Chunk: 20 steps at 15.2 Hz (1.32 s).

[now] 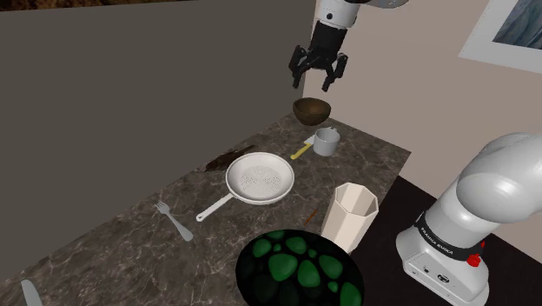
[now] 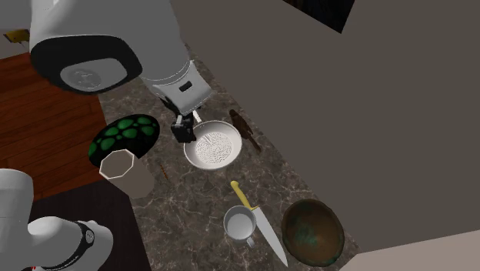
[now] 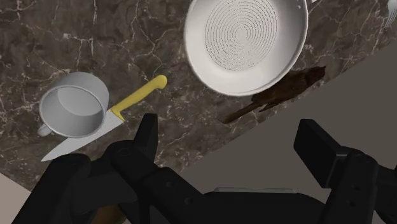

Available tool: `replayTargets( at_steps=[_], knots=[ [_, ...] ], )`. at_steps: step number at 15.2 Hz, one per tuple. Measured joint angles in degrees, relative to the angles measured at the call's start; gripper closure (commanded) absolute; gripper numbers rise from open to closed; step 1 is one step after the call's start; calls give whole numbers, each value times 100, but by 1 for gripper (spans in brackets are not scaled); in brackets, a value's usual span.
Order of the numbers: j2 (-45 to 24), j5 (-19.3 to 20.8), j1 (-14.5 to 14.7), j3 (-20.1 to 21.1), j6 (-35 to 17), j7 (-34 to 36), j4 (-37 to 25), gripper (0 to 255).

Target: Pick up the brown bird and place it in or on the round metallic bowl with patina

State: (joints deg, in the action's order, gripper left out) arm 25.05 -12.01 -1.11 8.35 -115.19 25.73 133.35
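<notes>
On the worktop [image 1: 122,252] the pan [image 1: 260,178] sits midway, with the bird [image 1: 228,158] just beside it on the wall side. The mug [image 1: 327,141] and knife [image 1: 300,150] lie between pan and bowl [image 1: 311,110]. In the shoulder view, the fork [image 1: 174,221] lies left of the pan's handle and the cup [image 1: 352,213] right

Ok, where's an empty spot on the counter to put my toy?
Bare counter lies between the fork and the grey wall, and between the fork and the green-spotted dish. Crowded at the far end: mug, yellow-handled knife and brown bowl sit close together.
</notes>
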Motion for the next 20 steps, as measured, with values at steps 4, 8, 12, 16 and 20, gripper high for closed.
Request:
replayTargets(
  at_steps=[4, 8, 12, 16, 20],
  knots=[
    [-812, -12, -4, 265, -490, 524, -241, 0],
    [-1690, 62, -4, 464, -983, 1038, -537, 0],
    [-2568, 220, 20, 568, -1275, 1552, -1024, 0],
    [-3501, 408, 127, 601, -1584, 2083, -1540, 0],
    [-4364, 554, 259, 543, -1755, 2529, -2129, 0]
  ],
)
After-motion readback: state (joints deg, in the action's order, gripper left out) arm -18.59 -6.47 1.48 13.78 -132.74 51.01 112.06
